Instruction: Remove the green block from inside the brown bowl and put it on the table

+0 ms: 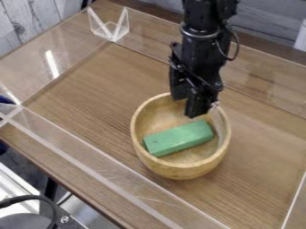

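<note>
One green block (pixel 181 139) (lying flat), one brown bowl (pixel 149 161), one hand (pixel 195 106) above

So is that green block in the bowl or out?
In. The green block lies flat inside the brown bowl, below the tool.

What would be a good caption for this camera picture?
Robot gripper poised open above a green block lying in a wooden bowl.

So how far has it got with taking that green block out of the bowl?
Nothing is finished yet: the green block lies flat inside the brown bowl. In hand: the gripper hangs over the bowl's far side, fingers spread, holding nothing. Left: grasp the block, lift it out and set it on the table.
</note>
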